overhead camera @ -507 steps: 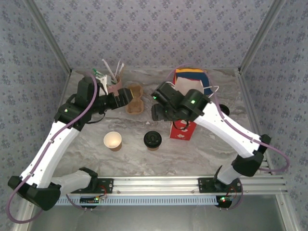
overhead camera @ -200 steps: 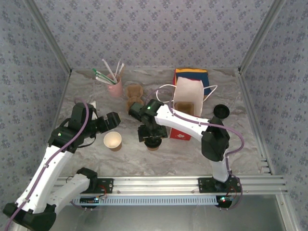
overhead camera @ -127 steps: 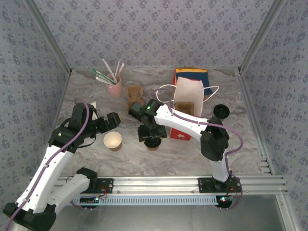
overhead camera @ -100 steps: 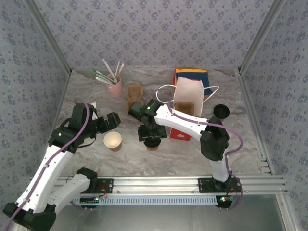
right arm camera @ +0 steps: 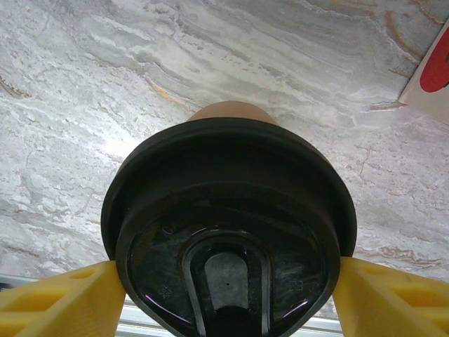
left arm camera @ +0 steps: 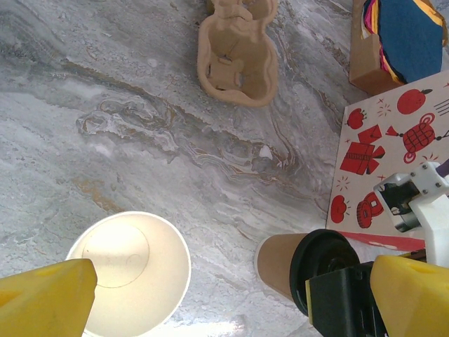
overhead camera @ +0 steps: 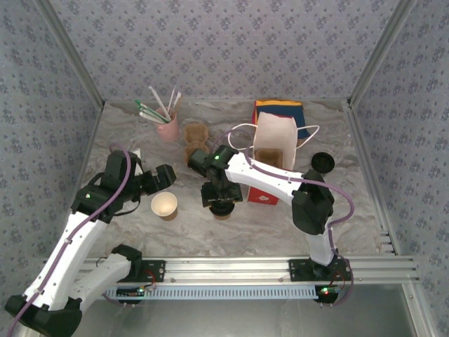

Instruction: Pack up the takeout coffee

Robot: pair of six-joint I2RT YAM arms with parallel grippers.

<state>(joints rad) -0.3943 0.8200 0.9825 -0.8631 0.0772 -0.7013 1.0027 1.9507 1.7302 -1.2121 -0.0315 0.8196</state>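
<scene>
Here, the takeout coffee (overhead camera: 223, 209), a small tan-brown paper cup under a round black plastic lid, stands upright on the marble-patterned counter (overhead camera: 140, 232), about midway between the left and right edges and nearer the front edge than the back. The right gripper (overhead camera: 222, 197) sits directly over it. In the right wrist view the lid of the takeout coffee (right arm camera: 228, 232) lies between the two yellow fingers (right arm camera: 63, 302), one at each side of the rim. They appear to touch it on both sides, so the right gripper (right arm camera: 228, 281) seems clamped on the cup at the lid, though the contact itself is hard to make out.

The left gripper (overhead camera: 163, 177) hangs with its jaws wide apart, holding nothing. It is above the lidless paper cup with the cream-white inside (overhead camera: 164, 205), which stands to the left of the coffee and apart from it. In the left wrist view that cup (left arm camera: 130, 274) lies by one yellow finger of the left gripper (left arm camera: 231, 288), with the takeout coffee (left arm camera: 280, 263) by the other.

Just right of the coffee stands an open white paper bag with red prints and loop handles (overhead camera: 270, 151). A tan moulded-pulp cup carrier (overhead camera: 196, 142) lies behind the coffee, toward the back edge. A pink cup of straws (overhead camera: 167, 128) is near the back left corner, and a loose black lid (overhead camera: 322, 161) lies toward the right edge
</scene>
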